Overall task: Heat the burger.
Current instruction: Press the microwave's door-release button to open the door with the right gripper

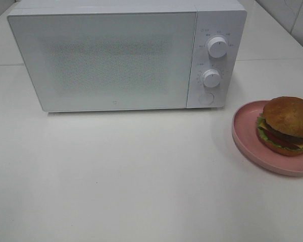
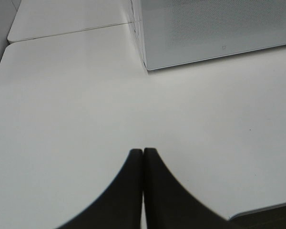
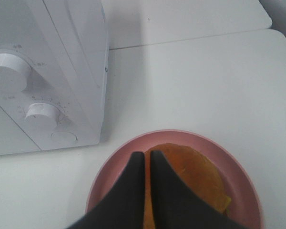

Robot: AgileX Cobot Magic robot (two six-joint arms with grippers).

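The burger [image 1: 287,126], with a golden-brown bun, lettuce, cheese and tomato, sits on a pink round plate [image 1: 242,133] at the right edge of the exterior high view. A white microwave [image 1: 116,55] with its door closed stands at the back of the table. Only a small dark piece of my right gripper shows in the exterior high view, at the right edge. My left gripper [image 2: 143,151] is shut and empty above bare table near the microwave's front left corner. My right gripper [image 3: 147,153] is shut and empty above the plate [image 3: 109,174], with the burger's bun [image 3: 195,174] below and beside its fingers.
The microwave has two round knobs [image 1: 216,47] and a round button [image 1: 206,98] on its right panel. The white table [image 1: 116,176] stretches in front of it. A seam between table sections [image 2: 71,32] runs behind the microwave.
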